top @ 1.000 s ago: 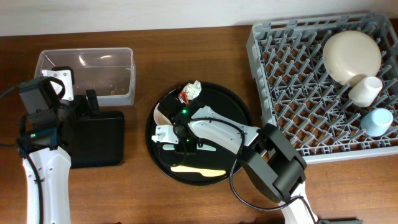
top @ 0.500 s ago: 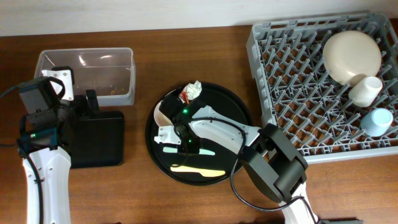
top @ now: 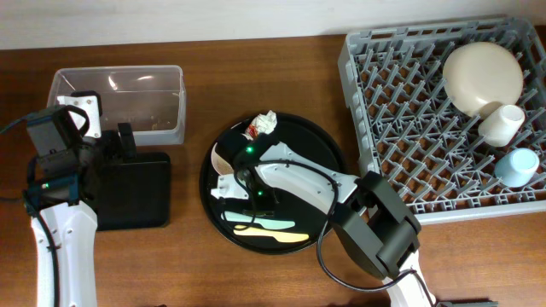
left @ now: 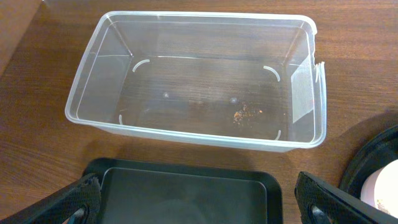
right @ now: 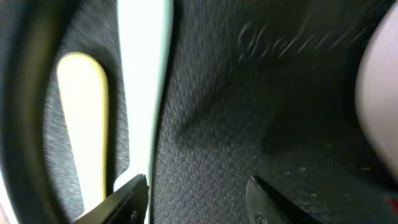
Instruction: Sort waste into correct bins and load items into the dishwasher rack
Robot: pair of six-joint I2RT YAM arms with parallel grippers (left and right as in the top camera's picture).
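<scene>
We cannot read the round black tray's (top: pixel 317 141) blurred lettering; its pink-rimmed bowl (top: pixel 219 159) is mostly hidden. Both right gripper (right: pixel 196 186) and left gripper (left: pixel 199 205) stand parted, empty.

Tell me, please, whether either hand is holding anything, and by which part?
Nothing is held. The right hand stands open above the round tray, the mint-green knife lying loose beside it; the left hand is open and empty.

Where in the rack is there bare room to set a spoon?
In the rack, the left and middle grid is bare, left of the plate. The right side is crowded: plate, white cup, blue cup.
</scene>
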